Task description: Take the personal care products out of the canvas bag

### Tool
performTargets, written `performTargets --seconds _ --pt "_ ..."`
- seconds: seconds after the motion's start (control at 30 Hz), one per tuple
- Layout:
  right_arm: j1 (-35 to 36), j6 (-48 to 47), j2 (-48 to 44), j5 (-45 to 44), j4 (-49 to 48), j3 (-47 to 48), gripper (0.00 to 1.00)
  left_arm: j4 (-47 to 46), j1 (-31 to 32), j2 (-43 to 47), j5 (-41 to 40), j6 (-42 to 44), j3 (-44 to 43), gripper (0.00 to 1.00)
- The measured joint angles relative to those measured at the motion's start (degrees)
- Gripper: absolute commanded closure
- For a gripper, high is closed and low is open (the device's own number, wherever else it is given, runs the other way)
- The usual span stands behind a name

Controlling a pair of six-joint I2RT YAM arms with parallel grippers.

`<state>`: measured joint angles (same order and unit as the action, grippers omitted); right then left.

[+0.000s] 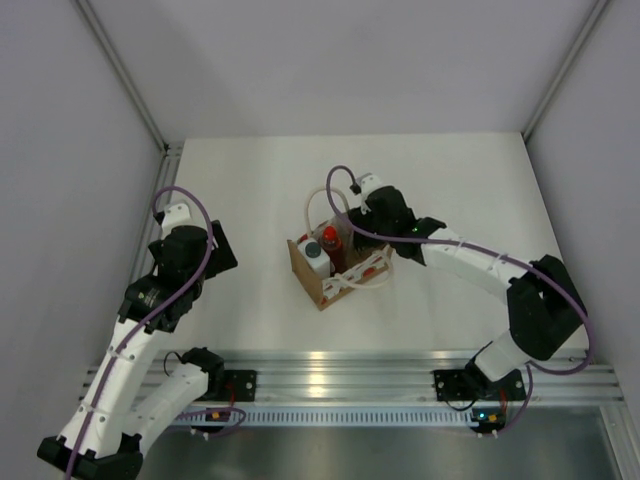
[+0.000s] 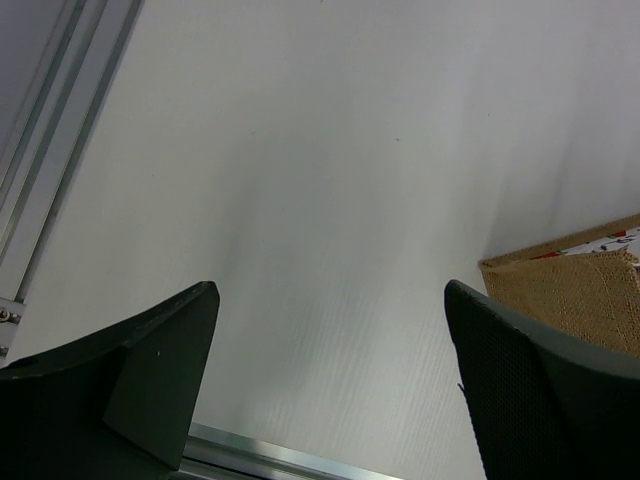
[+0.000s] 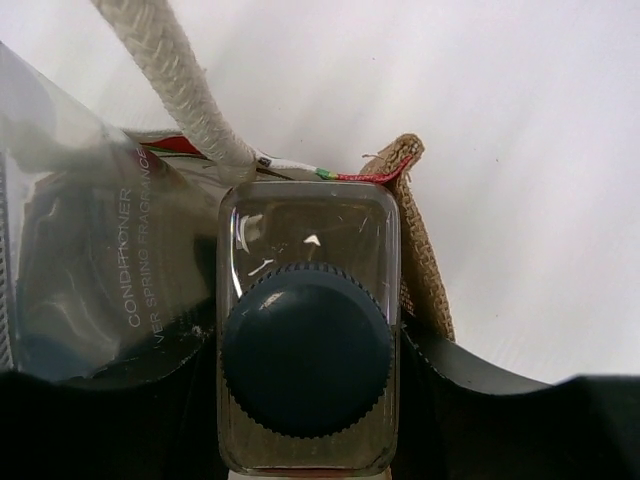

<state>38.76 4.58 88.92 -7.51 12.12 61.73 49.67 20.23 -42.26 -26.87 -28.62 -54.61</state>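
The tan canvas bag (image 1: 325,285) stands mid-table with its white rope handles (image 3: 170,70) looped up. A white bottle with a grey cap (image 1: 315,254) and a red bottle (image 1: 331,243) stand inside it. My right gripper (image 1: 362,242) reaches into the bag's far side. In its wrist view the right gripper (image 3: 305,345) is shut on a clear bottle with a dark ribbed cap (image 3: 305,360), one finger pressing each side. A translucent container printed "CONDITIONER" (image 3: 100,250) leans at the left of it. My left gripper (image 2: 330,290) hovers open over bare table, left of the bag (image 2: 585,290).
An aluminium rail (image 1: 330,375) runs along the near table edge with both arm bases. Grey walls enclose the table at the left, right and back. The bag's canvas rim (image 3: 418,240) lies against my right finger.
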Motion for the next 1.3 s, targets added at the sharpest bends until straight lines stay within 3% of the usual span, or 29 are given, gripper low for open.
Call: performTargets --seconds 0.4,0.97,1.3 --pt "-0.20 1.92 -7.98 -3.15 -1.92 -6.62 1.00 0.00 0.00 0.13 -0.02 0.00 0.00 0.01" --pt "-0.81 2.05 -12.81 -2.69 -0.76 -6.43 1.00 0.00 0.00 0.76 -0.02 0.00 0.02 0.01" --pt "-1.07 1.86 -16.26 -2.73 5.90 -0.74 1.00 0.00 0.00 0.87 -0.02 0.00 0.02 0.01"
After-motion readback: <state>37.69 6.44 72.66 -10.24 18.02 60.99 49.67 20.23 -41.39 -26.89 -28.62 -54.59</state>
